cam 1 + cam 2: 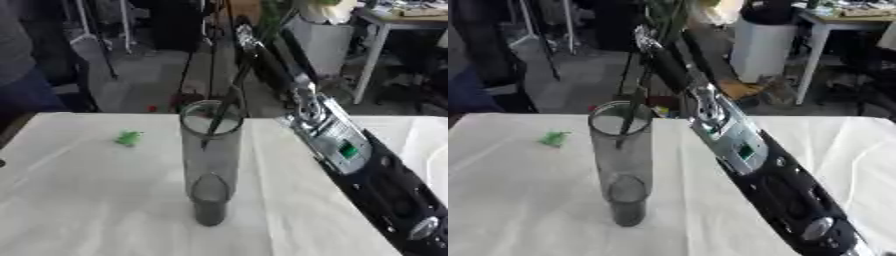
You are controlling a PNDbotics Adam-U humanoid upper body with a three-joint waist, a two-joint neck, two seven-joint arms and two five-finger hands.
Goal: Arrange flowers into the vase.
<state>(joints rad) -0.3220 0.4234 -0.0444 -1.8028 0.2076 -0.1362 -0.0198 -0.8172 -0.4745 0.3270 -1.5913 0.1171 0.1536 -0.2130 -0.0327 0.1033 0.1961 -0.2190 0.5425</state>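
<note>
Presently noted: tall clear vase [210, 165] upright on the white-clothed desk [87, 200]; right arm [350, 155] reaching diagonally past and above the vase's right side; right robot hand [646, 39] far up beyond the vase rim, fingers not discernible, so spread or pinching cannot be told; dark flower stem [229, 102] running from that robot hand down through the rim, lower tip inside the vase near the middle, just below the rim; bloom not made out. Small green scrap [129, 137] lying well left of the vase. Left robot hand not in view.

Recommended for the insertion: keep stem near vertical over the vase mouth; lower straight; avoid dragging the tip along the glass, judged a tipping risk for so narrow a vase; release only once the stem leans on the rim.
</note>
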